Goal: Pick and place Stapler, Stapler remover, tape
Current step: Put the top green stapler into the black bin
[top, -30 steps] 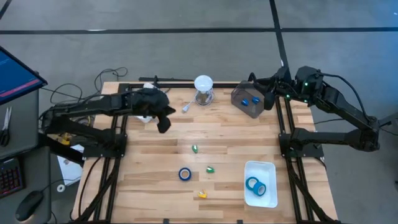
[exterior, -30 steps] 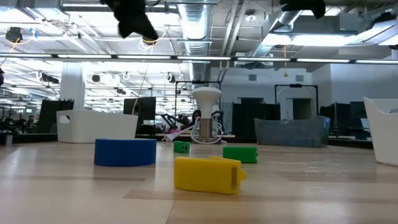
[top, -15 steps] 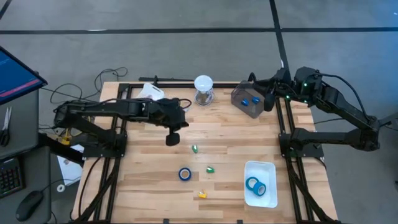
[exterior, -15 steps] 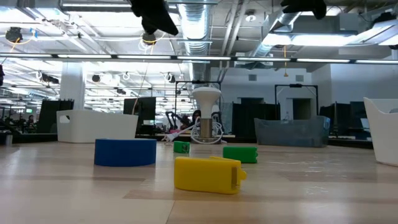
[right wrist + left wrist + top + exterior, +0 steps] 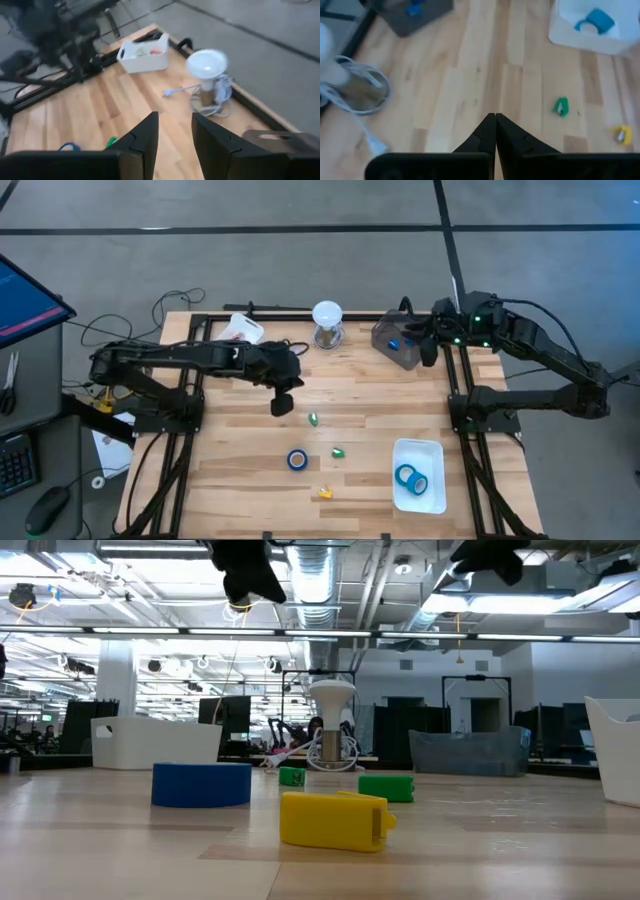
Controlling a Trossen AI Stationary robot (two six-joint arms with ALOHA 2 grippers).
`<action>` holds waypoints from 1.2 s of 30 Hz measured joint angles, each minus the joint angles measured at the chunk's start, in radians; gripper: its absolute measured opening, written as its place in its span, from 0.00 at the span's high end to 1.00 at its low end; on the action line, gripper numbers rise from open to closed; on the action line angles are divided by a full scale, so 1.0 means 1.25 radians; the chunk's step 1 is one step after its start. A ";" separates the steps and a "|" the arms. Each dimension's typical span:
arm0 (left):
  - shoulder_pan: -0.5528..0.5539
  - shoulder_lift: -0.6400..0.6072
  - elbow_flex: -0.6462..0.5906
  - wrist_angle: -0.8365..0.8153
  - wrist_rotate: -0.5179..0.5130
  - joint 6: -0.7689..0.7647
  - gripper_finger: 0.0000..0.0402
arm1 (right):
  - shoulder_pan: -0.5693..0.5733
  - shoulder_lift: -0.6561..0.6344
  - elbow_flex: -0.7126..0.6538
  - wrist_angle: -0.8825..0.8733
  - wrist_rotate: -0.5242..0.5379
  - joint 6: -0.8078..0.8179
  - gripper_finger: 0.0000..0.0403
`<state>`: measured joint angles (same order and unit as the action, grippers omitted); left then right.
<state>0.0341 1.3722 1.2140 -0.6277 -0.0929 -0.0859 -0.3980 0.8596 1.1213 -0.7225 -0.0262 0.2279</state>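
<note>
One blue tape roll point(image 5: 297, 460) lies flat on the table near its middle; it also shows in the low view point(image 5: 201, 784). A second roll point(image 5: 408, 477) lies in the white tray point(image 5: 432, 452) at the near right. Something blue point(image 5: 394, 343) sits in the grey tray point(image 5: 385, 335) at the far right. My left gripper point(image 5: 282, 402) hangs shut above the table's middle, farther back than the lone roll; its wrist view shows the fingertips point(image 5: 495, 119) together over bare wood. My right gripper point(image 5: 424, 350) is open point(image 5: 175, 125) above the grey tray's right edge.
Two small green pieces point(image 5: 313, 418) point(image 5: 338, 451) and a yellow piece point(image 5: 324, 492) lie around the lone roll. A white-topped stand with a cord point(image 5: 326, 320) is at the far middle. Another white tray point(image 5: 245, 328) with small items stands at the far left.
My left gripper has swung from beside the far-left white tray toward the table's middle, moving right and nearer, most of it in the first half second. My right gripper has shifted a little nearer over the grey tray. Nothing on the table has moved.
</note>
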 joint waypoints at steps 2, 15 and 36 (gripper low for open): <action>0.002 -0.020 0.000 0.000 -0.012 -0.005 1.00 | 0.024 0.022 0.000 0.000 0.000 0.007 0.74; 0.005 -0.298 -0.157 0.000 -0.058 -0.065 1.00 | 0.169 0.171 0.000 0.098 0.016 0.127 0.85; -0.003 -0.493 -0.367 0.000 0.033 -0.069 1.00 | 0.307 0.483 0.229 0.021 0.223 0.364 0.85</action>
<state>0.0303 0.7555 0.7559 -0.6274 -0.0513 -0.1727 -0.0149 1.4632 1.4081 -0.6966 0.2522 0.6832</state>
